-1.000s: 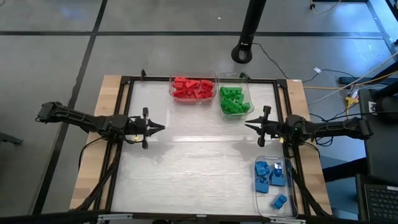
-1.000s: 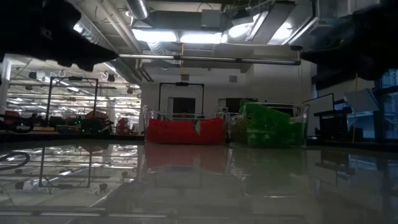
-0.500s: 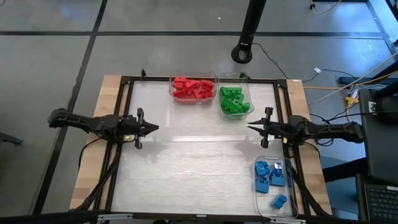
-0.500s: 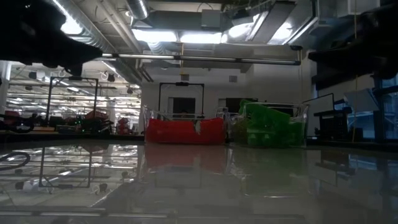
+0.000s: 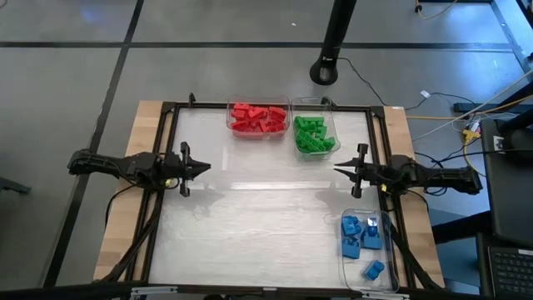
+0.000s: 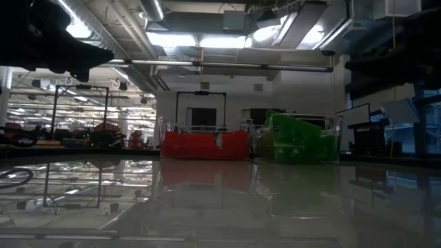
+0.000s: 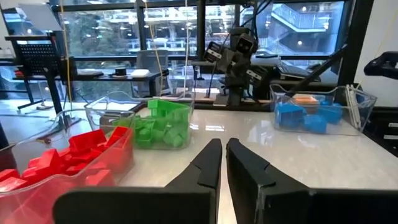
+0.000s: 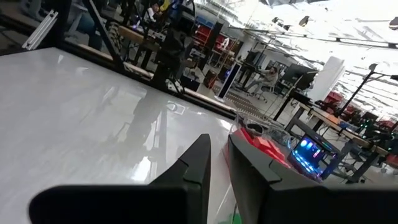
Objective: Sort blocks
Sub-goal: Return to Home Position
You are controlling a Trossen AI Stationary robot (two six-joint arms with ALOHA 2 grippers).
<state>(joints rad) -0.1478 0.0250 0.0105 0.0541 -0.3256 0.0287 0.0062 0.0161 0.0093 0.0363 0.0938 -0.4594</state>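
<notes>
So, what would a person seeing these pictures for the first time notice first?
The bright colours: red blocks and green blocks heaped side by side at the far edge of the table, blue blocks at its near right corner. Then the left gripper and right gripper, both shut and empty, facing each other from opposite sides.

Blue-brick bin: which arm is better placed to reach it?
Probably right: the right gripper hovers close to the clear plastic bin of blue bricks; the left gripper is across the table.
</notes>
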